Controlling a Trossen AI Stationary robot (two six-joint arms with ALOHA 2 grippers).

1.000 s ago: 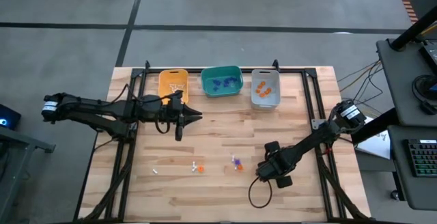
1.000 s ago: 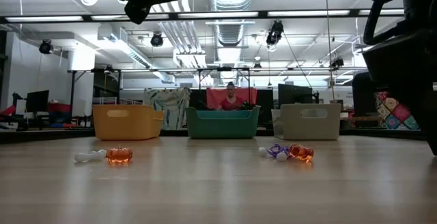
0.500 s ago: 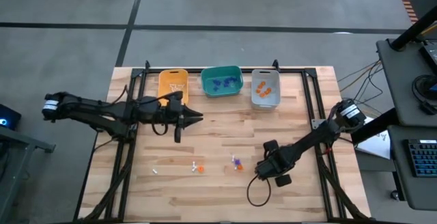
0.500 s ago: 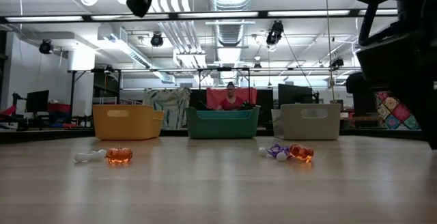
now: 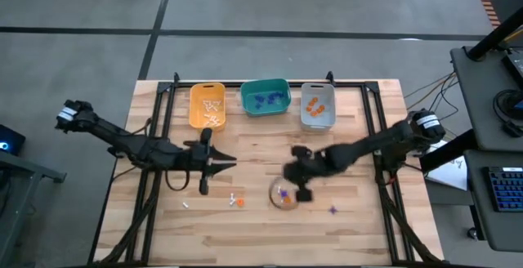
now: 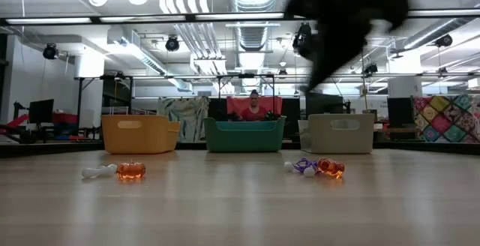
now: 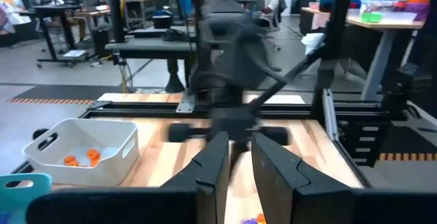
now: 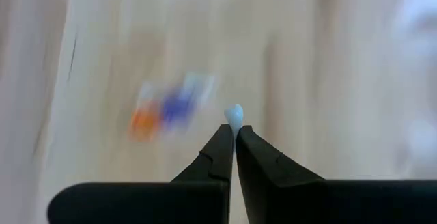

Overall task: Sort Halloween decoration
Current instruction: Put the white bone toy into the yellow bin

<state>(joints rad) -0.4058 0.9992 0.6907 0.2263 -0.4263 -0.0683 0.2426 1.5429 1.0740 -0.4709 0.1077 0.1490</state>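
Observation:
Tiny Halloween trinkets lie on the wooden table: a white one, an orange one, a purple and orange pair and a purple one. In the low view they show as white, orange, purple and orange. My right gripper hangs above the middle pair, tilted down, shut on a small white trinket. My left gripper points level toward the table's right, its fingers a narrow gap apart, with nothing between them. My right gripper pinches the small white trinket between the very ends of its two fingers. Only a pale tip of it shows past them. The fingers slant down toward the table, and the trinket is lifted clear of the wood.
Three bins stand in a row at the far edge: yellow with white pieces, teal with blue ones, grey with orange ones. Black rails run along the table's left and right sides. A person sits beyond the teal bin.
My right gripper has swung from the near right of the table up and toward the left and far side, to above the purple and orange pair, tipping less steeply. My left gripper has gone from beside the yellow bin toward the near edge. A purple trinket now shows where the right gripper stood.

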